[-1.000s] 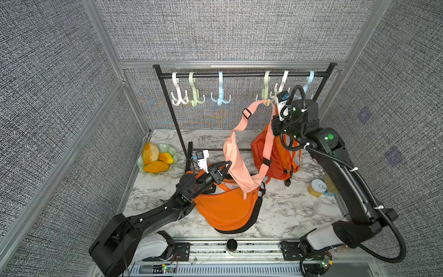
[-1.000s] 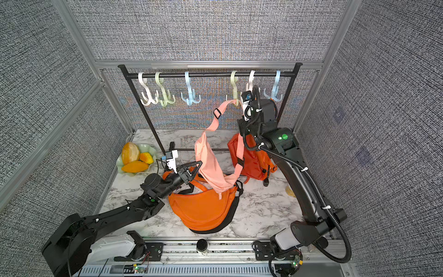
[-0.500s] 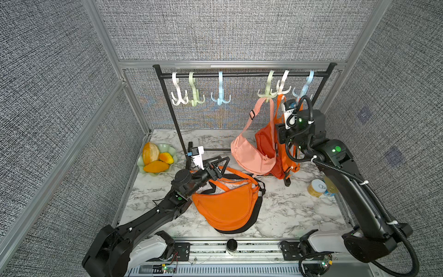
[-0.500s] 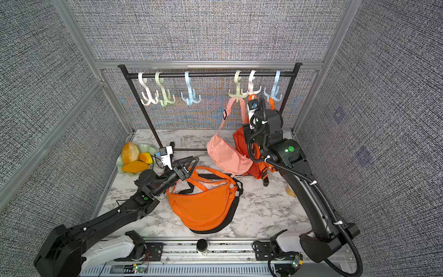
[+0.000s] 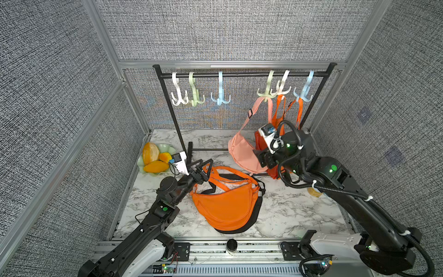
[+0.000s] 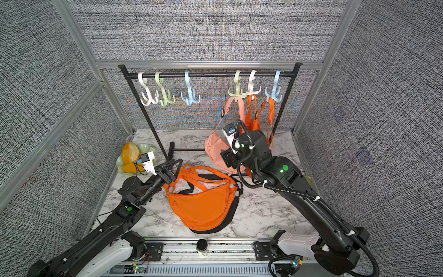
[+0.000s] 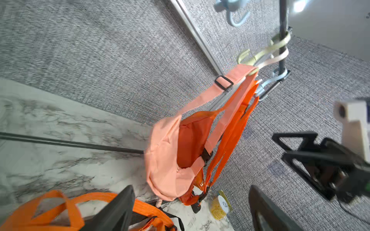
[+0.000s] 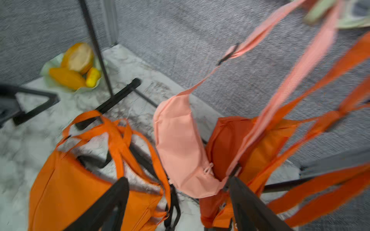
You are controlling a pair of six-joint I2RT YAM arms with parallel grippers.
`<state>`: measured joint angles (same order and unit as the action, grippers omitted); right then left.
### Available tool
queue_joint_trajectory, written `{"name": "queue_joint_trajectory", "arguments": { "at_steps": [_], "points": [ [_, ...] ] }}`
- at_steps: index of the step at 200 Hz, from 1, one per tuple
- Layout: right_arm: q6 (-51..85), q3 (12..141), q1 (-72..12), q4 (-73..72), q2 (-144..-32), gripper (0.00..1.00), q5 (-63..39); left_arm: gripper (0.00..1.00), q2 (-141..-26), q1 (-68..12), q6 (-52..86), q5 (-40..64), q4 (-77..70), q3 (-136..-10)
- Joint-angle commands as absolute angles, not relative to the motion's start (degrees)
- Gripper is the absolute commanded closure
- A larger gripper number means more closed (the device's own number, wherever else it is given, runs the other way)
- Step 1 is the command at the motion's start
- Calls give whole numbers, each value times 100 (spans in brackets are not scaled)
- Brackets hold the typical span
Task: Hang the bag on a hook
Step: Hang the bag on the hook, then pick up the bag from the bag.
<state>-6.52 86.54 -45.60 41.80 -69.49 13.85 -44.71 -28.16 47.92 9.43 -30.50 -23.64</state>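
A pink bag [image 5: 242, 153] hangs by its strap from a pale green hook [image 5: 266, 90] on the black rack [image 5: 239, 74], just beside an orange backpack [image 7: 192, 140], above the marble table [image 5: 287, 215]. The right gripper [image 8: 178, 180] sits close to the bag's lower end, jaws spread wide with nothing clamped. The left gripper [image 5: 201, 165], equally wide and empty, is over the straps of an orange sling bag [image 5: 227, 206] lying on the table.
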Motion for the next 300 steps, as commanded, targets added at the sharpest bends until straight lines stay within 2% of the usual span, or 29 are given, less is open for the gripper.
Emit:
{"name": "queue_joint_trajectory", "arguments": {
  "at_steps": [1,30,74,109,147,220,236,259,269,286,300],
  "points": [
    [-677,8358,-4903,4717,-6990,13,588,9,-4280,-2399,5352,1152,-2851,-2068],
    [-569,7970,-5395,5025,-7301,5,182,9,-4225,-1681,6192,1667,-3350,-1419],
    [-409,7353,-6157,4848,-8052,4,-221,9,-4238,-1182,6726,1839,-3639,-908],
    [-308,7620,-6623,5027,-9149,10,-285,9,-4010,-1139,6539,1770,-3253,-1035],
    [-197,8220,-7124,5264,-10258,12,294,9,-3448,-1118,6428,1502,-2831,-1056],
    [111,8481,-7452,5243,-11067,22,1037,9,-2677,-1011,6300,1276,-2259,-1071],
    [149,8507,-7509,5265,-11168,32,1154,9,-2654,-993,6271,1292,-2237,-1124],
    [218,8551,-7549,5217,-11157,73,1260,9,-2646,-993,6234,1323,-2224,-1208],
    [227,8552,-7567,5165,-11084,86,1274,9,-2630,-995,6202,1335,-2216,-1243],
    [242,8519,-7576,5083,-10908,100,1283,9,-2594,-986,6172,1336,-2207,-1282],
    [254,8475,-7578,5016,-10720,100,1354,9,-2560,-985,6153,1361,-2206,-1318]
  ]
}}
